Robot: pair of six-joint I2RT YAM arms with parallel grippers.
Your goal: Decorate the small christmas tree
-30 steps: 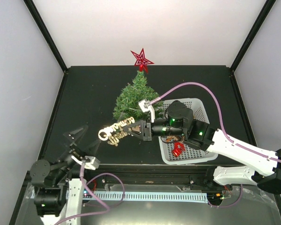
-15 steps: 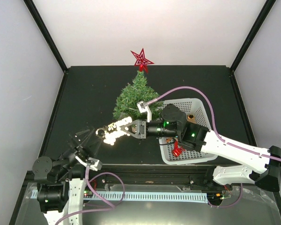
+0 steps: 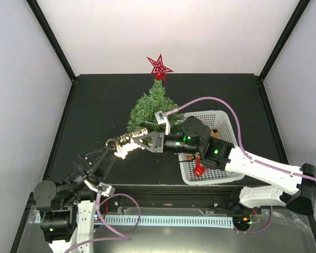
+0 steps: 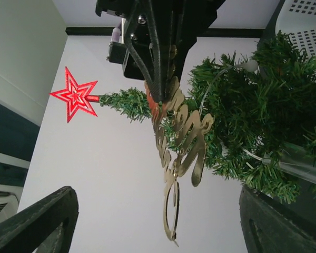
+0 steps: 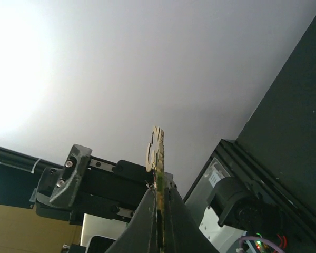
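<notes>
The small christmas tree (image 3: 149,109) stands at the back middle of the black table, with a red star (image 3: 159,67) on its top. My right gripper (image 3: 145,140) is shut on a gold script ornament (image 3: 125,143) and holds it in the air to the front left of the tree. My left gripper (image 3: 97,157) is open, just below and in front of the ornament's loop end, not touching it. In the left wrist view the ornament (image 4: 181,150) hangs between my wide-apart fingers (image 4: 39,226), with the tree (image 4: 253,118) and star (image 4: 73,97) behind. In the right wrist view the ornament (image 5: 156,150) shows edge-on.
A white basket (image 3: 226,125) sits right of the tree under the right arm, with a red ornament (image 3: 200,168) and a small brown item (image 3: 215,130) inside. White walls and black frame posts enclose the table.
My right gripper has carried the gold ornament slightly leftward. My left gripper has risen and moved toward the ornament's loop end.
</notes>
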